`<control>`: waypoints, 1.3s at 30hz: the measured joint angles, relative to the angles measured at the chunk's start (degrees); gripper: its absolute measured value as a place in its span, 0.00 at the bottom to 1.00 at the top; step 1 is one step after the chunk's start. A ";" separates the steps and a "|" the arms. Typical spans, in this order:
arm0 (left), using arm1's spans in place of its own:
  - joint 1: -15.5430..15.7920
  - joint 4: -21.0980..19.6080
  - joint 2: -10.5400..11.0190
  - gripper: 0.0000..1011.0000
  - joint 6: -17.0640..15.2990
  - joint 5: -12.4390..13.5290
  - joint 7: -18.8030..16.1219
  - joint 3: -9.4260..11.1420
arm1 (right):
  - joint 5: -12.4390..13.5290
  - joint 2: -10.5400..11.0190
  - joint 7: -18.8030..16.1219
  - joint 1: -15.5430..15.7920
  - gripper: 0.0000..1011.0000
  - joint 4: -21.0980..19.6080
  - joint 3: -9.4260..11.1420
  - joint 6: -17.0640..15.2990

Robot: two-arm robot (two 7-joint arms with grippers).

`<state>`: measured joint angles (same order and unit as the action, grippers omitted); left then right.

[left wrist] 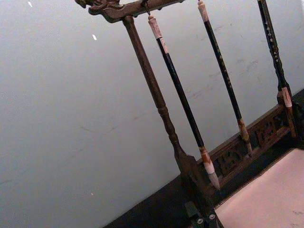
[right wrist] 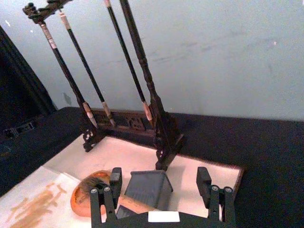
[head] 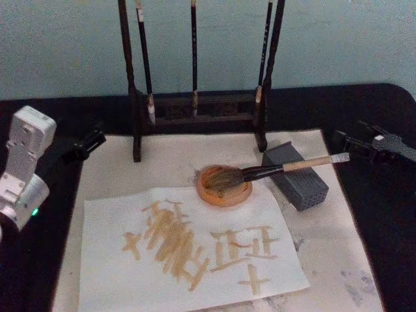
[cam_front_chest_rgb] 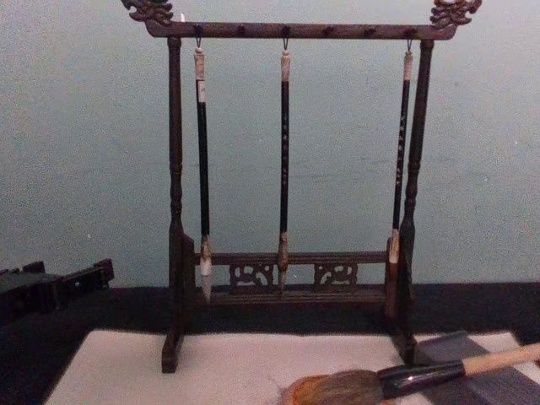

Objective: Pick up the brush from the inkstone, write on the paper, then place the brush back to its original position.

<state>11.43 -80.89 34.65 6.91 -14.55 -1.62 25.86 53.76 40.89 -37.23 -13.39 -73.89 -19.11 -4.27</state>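
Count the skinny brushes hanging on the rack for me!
3: one at the rack's left, one in the middle, one at the right.

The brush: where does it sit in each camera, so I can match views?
Head: brush, bristles in the orange inkstone, handle across the grey block.
Chest: bottom right.
Right wrist: handle between pincer fingers.
Left wrist: absent.
Shared landmark: brush rack.
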 joint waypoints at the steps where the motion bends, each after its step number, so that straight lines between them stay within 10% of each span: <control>1: 0.00 0.00 0.00 0.99 0.00 0.00 0.00 0.00 | 0.00 0.00 0.00 0.00 1.00 0.00 0.00 0.00; 17: 0.00 0.00 0.00 0.99 0.00 0.00 0.00 0.00 | -7.55 4.42 5.52 8.65 1.00 -14.15 3.57 5.51; 39: 0.00 0.00 0.00 0.99 0.00 0.00 0.00 0.00 | -23.70 5.70 8.20 17.85 1.00 -29.92 1.48 11.71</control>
<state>11.43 -80.90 34.65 6.91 -14.55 -1.62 25.86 30.06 46.59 -29.03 4.46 -103.81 -17.63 7.45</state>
